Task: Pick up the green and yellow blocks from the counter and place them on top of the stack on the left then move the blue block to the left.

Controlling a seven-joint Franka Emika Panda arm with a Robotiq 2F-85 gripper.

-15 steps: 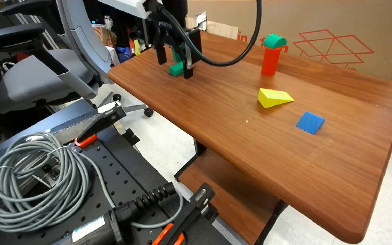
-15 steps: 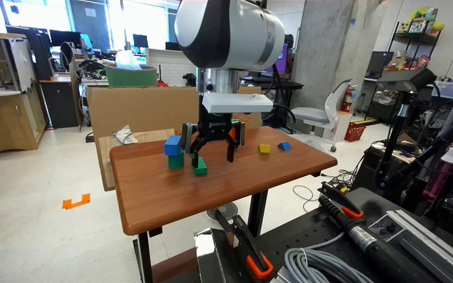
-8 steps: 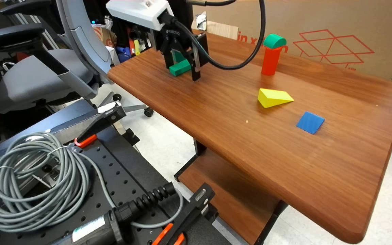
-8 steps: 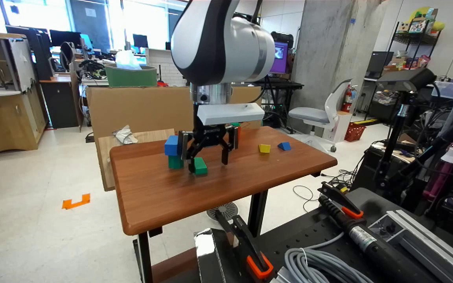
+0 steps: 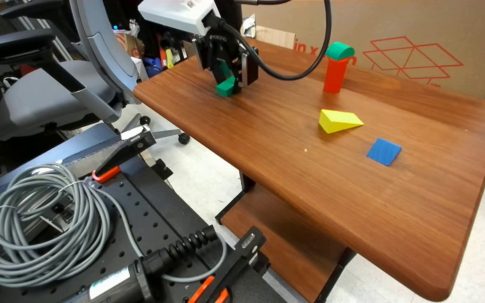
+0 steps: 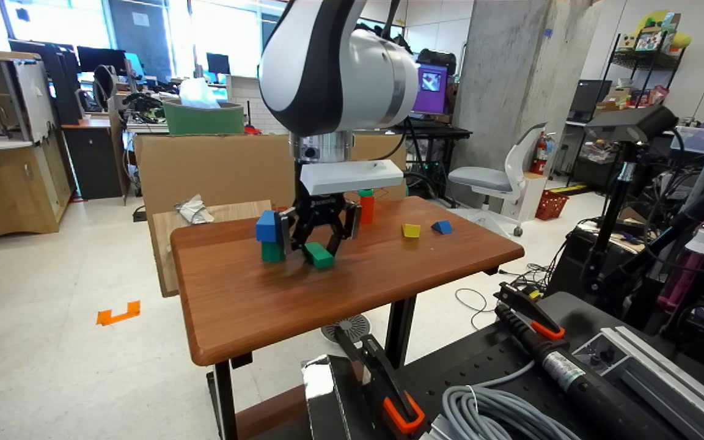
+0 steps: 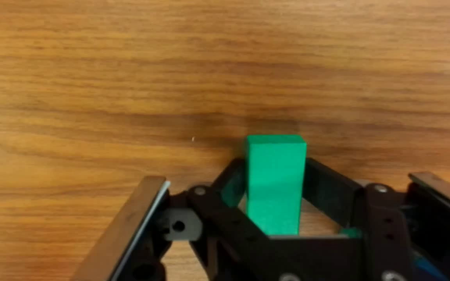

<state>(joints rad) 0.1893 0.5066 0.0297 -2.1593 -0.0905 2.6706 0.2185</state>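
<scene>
My gripper is closing on the green block, a finger at each long side in the wrist view. In an exterior view the green block is at tabletop level; whether it touches the wood cannot be told. Just left of the gripper there, a blue piece sits on a green cylinder, forming the stack on the left. Across the table lie the yellow block, a wedge, and the blue block, both visible in both exterior views.
A red cylinder topped by a green half-round stands near the far edge of the wooden table. A cardboard sheet rises behind that edge. The gripper is very close to the blue-topped stack. A black cable loops from the wrist.
The gripper has come down and its fingers are closing around the green block. The block has turned and shifted slightly. The yellow and blue blocks have not moved.
</scene>
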